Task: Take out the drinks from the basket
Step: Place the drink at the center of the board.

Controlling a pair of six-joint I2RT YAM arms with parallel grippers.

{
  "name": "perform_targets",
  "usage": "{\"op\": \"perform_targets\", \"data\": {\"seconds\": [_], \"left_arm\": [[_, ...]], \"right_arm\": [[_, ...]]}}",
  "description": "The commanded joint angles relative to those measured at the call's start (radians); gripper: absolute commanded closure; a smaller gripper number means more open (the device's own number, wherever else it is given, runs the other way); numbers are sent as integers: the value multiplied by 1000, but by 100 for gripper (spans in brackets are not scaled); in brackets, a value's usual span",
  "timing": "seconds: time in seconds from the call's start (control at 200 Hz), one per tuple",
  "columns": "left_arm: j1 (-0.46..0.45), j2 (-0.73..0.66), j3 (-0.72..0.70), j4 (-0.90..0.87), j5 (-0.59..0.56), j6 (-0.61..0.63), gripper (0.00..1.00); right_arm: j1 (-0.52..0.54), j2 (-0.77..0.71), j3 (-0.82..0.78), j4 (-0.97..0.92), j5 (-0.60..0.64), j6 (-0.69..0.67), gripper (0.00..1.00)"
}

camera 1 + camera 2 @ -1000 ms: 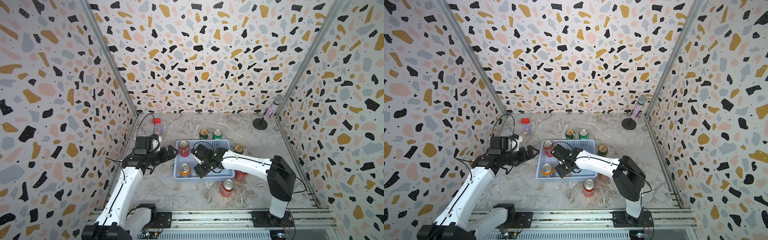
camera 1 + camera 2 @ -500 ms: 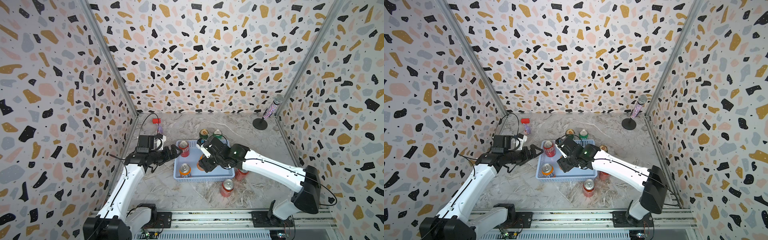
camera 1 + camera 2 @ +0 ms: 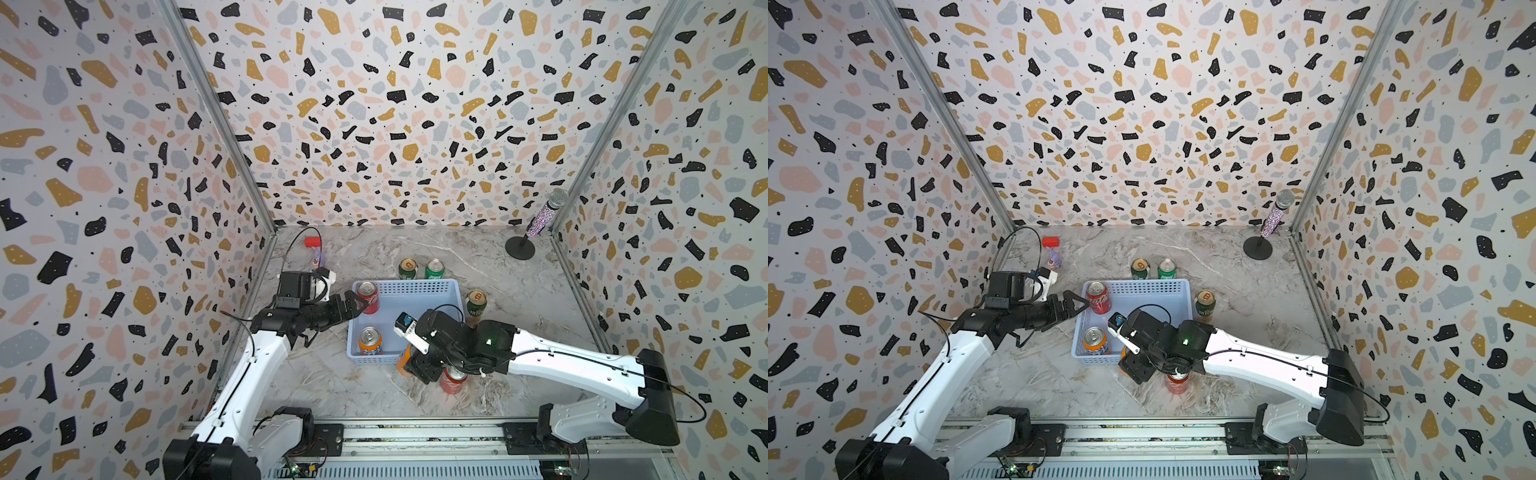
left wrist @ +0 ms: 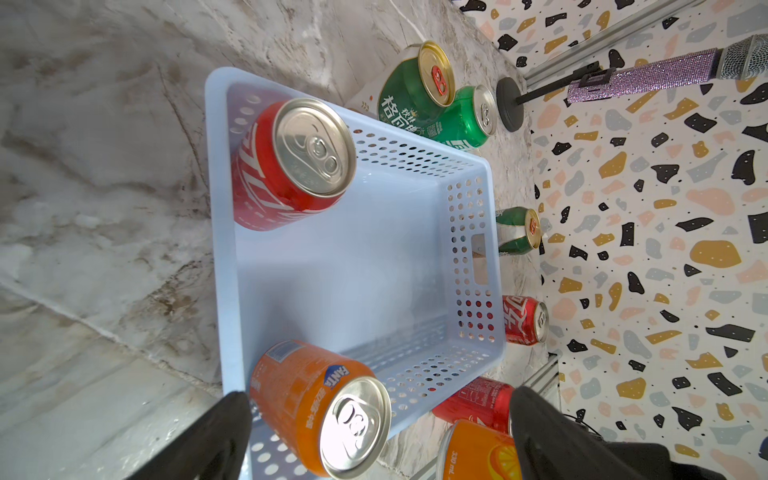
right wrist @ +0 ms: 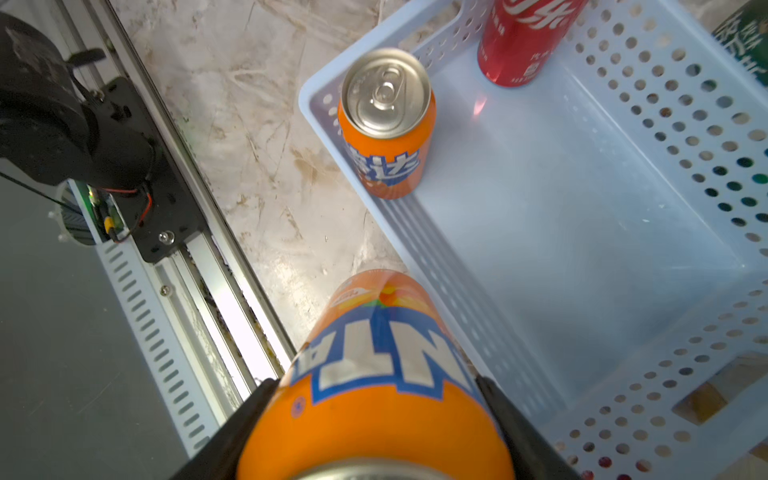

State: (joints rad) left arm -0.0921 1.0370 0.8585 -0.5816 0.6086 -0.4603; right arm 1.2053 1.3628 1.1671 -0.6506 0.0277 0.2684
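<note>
Two drinks stand in the basket [image 3: 415,284]: a red can [image 3: 368,296] in its far left corner, an orange can [image 3: 369,340] in the near left. Your right gripper [image 5: 374,419] clamps a second orange can [image 5: 374,332] just outside the near wall. Your left gripper [image 3: 1077,303] hangs beside the red can, jaws spread, holding nothing.

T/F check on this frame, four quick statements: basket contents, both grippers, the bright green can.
1. Exactly two cans stand in the basket. True: a red can and an orange can.
2. The right gripper is open and empty. False: it is shut on a second orange can, outside the basket.
3. The left gripper is open and holds nothing. True.
4. The bright green can is inside the basket. False: it stands on the table behind it, beside a dark green can.
</note>
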Motion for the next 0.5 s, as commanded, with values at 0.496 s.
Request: {"op": "perform_targets", "data": {"seconds": [0.496], "left_arm": [[-1,-41,2,-6,-107,17,0]], "right_arm": [[80,-9,-110,95,116,37,73]]}}
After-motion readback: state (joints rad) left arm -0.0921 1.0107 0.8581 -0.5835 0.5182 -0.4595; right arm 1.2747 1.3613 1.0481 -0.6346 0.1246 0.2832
